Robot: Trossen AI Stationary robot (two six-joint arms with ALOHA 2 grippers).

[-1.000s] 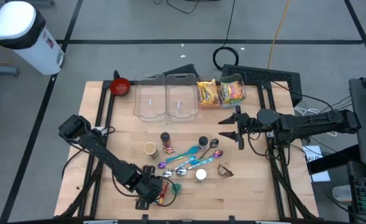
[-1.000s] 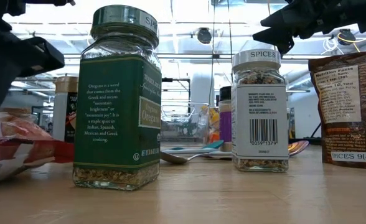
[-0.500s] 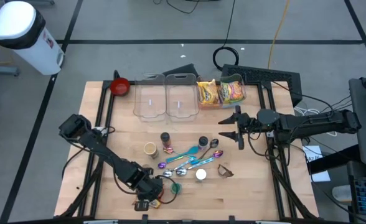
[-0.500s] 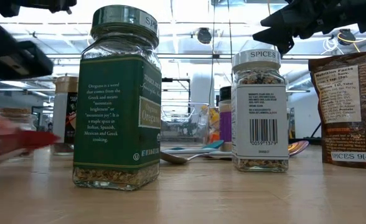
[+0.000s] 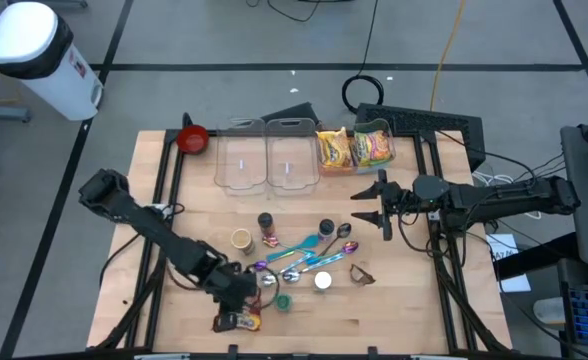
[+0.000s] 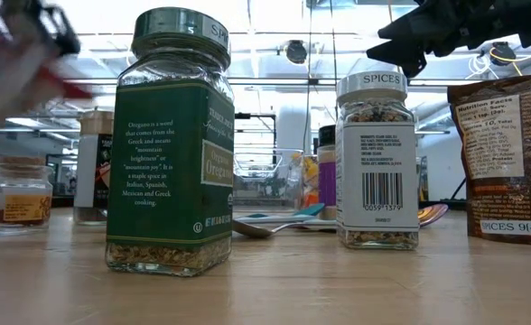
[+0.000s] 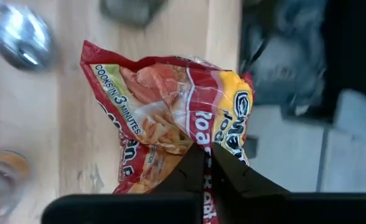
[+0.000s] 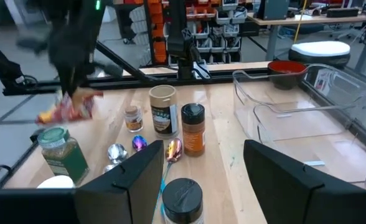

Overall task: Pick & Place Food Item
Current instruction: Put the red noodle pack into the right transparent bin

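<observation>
Red and yellow noodle packet (image 7: 170, 99), printed "3 MINUTES", is pinched by the shut fingers of the left gripper (image 5: 236, 318) at the table's (image 5: 394, 320) near edge, off the surface; its long axis cannot be told. Just beside it stand a green-lidded "Oregano" jar (image 6: 171, 144) and a "SPICES" jar (image 6: 378, 162), with spoons (image 5: 294, 262) between. Right gripper (image 5: 374, 205) hangs at the right with fingers apart, holding nothing. Clear bins (image 5: 266, 155) line the far side.
</observation>
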